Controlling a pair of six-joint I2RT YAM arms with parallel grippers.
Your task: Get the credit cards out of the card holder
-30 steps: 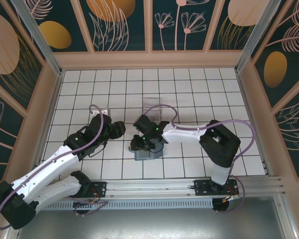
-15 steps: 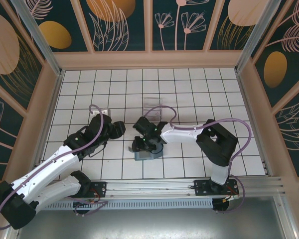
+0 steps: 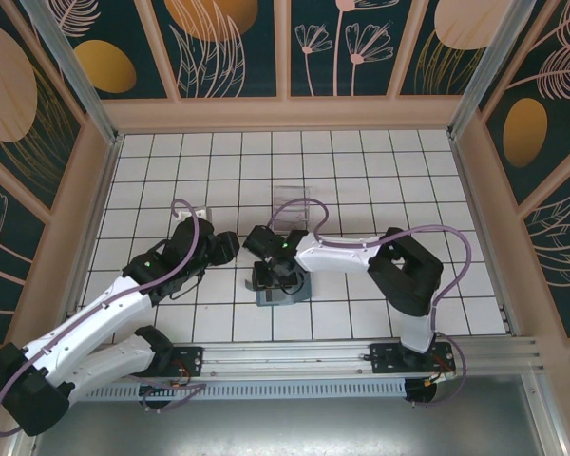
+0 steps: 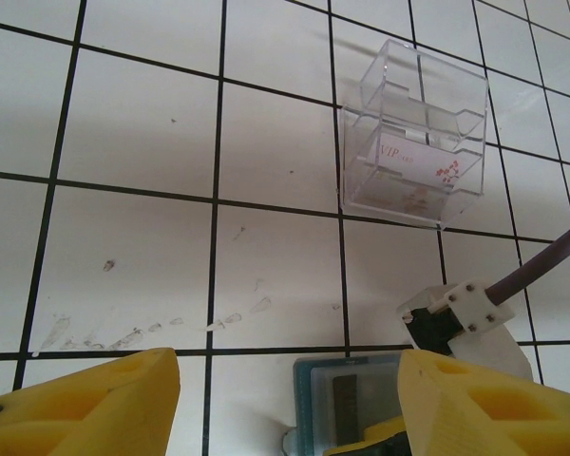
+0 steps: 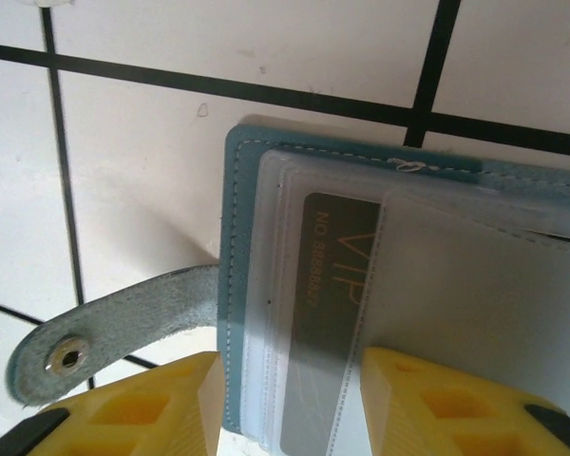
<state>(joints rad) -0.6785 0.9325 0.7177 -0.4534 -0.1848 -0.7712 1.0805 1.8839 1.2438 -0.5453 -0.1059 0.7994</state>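
Wallet lies centre-frame in our top view, right gripper over it. Left wrist: left gripper stands spread wide, wallet at bottom centre. Right wrist: fingers flank the wallet's dark card; we cannot tell any pinch.

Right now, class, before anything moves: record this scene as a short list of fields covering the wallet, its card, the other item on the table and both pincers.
card holder: slate-blue, lying open on the tiled table, snap tab sticking out sideways
card: dark card lettered VIP, inside a clear sleeve
other item: clear plastic box, farther back, apart from the card holder
right pincer: open, fingers straddling the dark card
left pincer: open, empty, beside the card holder
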